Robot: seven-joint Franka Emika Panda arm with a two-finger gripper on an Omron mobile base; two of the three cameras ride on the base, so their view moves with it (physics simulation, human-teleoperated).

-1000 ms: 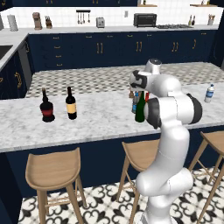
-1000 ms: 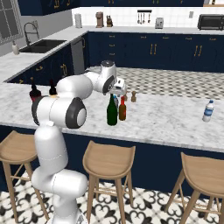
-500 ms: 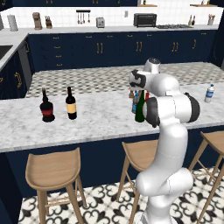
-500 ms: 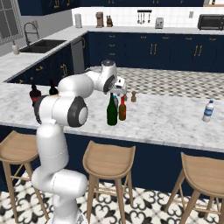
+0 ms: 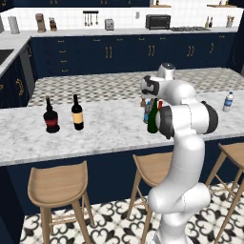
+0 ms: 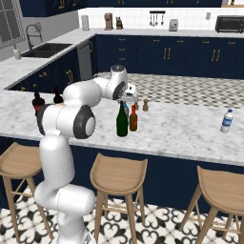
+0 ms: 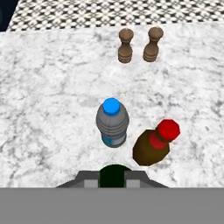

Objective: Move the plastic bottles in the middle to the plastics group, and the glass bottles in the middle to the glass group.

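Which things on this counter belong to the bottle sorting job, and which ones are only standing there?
Belong to the job:
- green bottle, under the end effector
- amber bottle
- bluish plastic bottle
- clear water bottle
- two wine bottles

Just standing there:
- two wooden shakers
- toaster oven
- stools

A: How much of the green bottle (image 7: 114, 176) shows in the hand view?

B: Just its dark round top between the end effector (image 7: 111, 178) fingers; the body is cut off at the bottom edge.

A: And from the left base view?

B: The arm covers most of the amber bottle (image 5: 159, 106) and the green bottle hides part of the bluish plastic bottle (image 5: 147, 110). Only slivers of the amber one show.

A: The wine bottles (image 6: 38, 102) in the right base view?

B: Half behind the arm's elbow; labels can't be read. The far water bottle (image 6: 227, 121) is too small for its label.
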